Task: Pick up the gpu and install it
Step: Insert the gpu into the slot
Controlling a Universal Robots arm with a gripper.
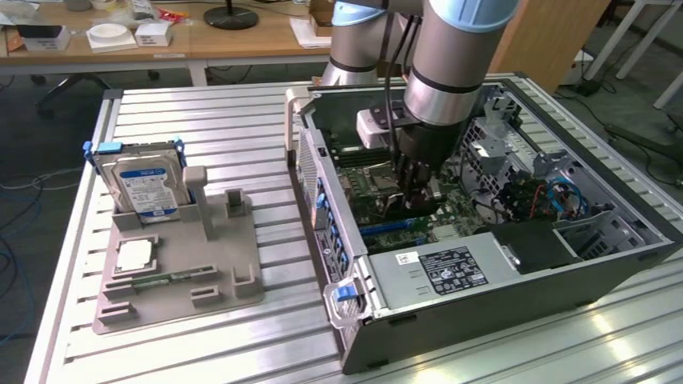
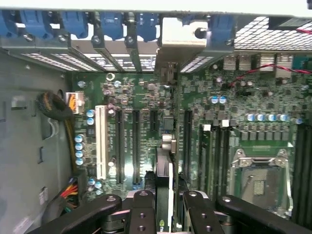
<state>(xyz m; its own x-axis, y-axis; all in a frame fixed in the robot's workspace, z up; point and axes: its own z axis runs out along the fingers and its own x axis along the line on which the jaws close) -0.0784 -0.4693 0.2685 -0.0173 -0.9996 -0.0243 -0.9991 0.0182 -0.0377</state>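
The gpu shows edge-on as a thin dark card, and my gripper is shut on it, one black finger on each side. Its silver end bracket reaches the slot openings in the rear wall of the case. The card stands upright over the motherboard, among the long black expansion slots; I cannot tell whether it is seated in one. In the exterior view my gripper is down inside the open computer case, low over the board, with the dark gpu under it.
A grey holder tray lies at the exterior view's left with a blue-labelled hard drive, a green memory stick and a square chip. Inside the case are the power supply, the CPU socket and loose cables.
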